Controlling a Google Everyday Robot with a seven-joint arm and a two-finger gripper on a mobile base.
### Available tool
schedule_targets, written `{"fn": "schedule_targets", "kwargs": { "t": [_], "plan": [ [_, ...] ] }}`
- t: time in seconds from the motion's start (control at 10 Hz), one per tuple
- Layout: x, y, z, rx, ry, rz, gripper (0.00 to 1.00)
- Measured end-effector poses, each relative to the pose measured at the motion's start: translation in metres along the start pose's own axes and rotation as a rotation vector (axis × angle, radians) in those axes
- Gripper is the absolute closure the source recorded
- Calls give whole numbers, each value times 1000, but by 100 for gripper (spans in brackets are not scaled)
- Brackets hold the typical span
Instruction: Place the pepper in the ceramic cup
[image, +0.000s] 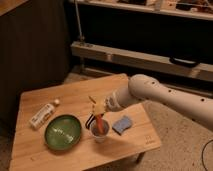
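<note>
End effector (95, 118) — pepper (100, 123) inside ceramic cup (100, 133)

The orange pepper (100, 123) is held upright by the gripper (98, 116), its lower end dipped into the small whitish ceramic cup (100, 133), which is stood upright.

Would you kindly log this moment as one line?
claw over ceramic cup | pepper held, tip in cup | green plate beside
</note>
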Motion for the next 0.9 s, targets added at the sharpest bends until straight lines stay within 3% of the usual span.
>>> {"fn": "schedule_targets", "kwargs": {
  "t": [0.2, 0.4, 0.9],
  "plan": [
    [-2, -4, 2, -15, -13, -8, 87],
    [-7, -2, 6, -21, -14, -36, 78],
    [-9, 7, 8, 6, -47, -141, 26]
  ]
}}
